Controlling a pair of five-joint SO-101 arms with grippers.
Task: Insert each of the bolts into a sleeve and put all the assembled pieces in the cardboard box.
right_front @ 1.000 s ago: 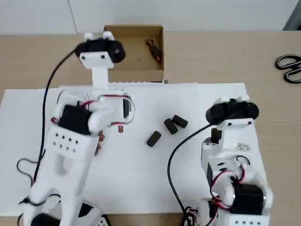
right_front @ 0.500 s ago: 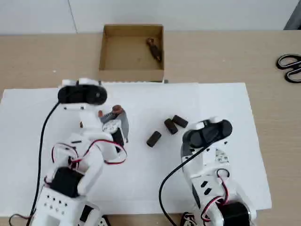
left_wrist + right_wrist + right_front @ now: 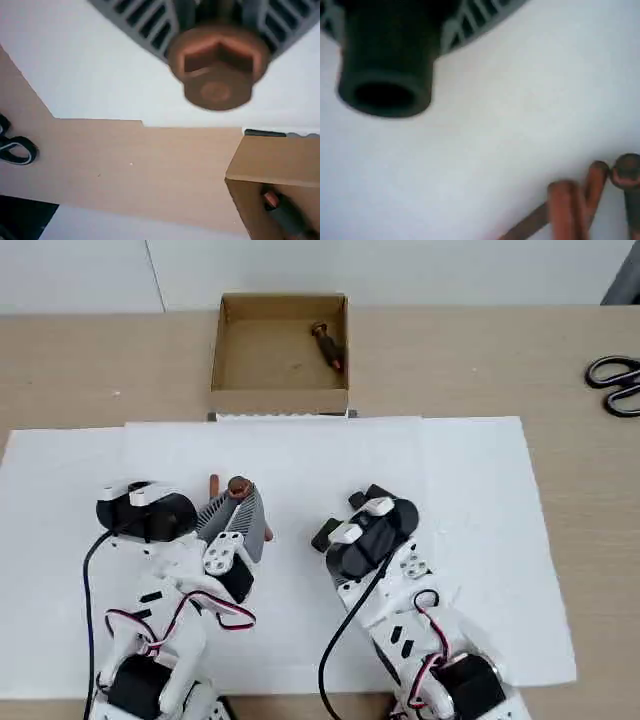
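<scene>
- Left gripper (image 3: 238, 498) is clamped tight on a copper-brown hex-head bolt (image 3: 238, 485). The head sticks clear of the grey ribbed jaws, and I honestly can't tell how much shank is free behind it.
- Right gripper (image 3: 334, 536) is closed around a short black cylindrical sleeve (image 3: 385, 70). The open bore points away from the jaws, which makes sense to me since the hole stays free for a bolt.
- The arms sit at 7 and 5 o'clock on the table. The 2 held parts are near each other but apart, so I'd say mating them is the step in hand.
- 1 spare copper bolt (image 3: 213, 483) lies flat just at 9 o'clock of the held one.
- 2 more black sleeves (image 3: 378, 493) sit at 1 o'clock of the right gripper, half tucked under that arm.
- The open-top brown cardboard box (image 3: 228, 350) is at 12 o'clock. It has 1 assembled bolt-and-sleeve piece (image 3: 327, 345) in its 2 o'clock corner, so I'd call it 1 done with more to go.
- Everything loose rests on a big white paper sheet (image 3: 480, 470) spread over a tan wooden table (image 3: 100, 360).
- Black-handled scissors (image 3: 615, 380) lie at 2 o'clock, well apart from the work.
</scene>
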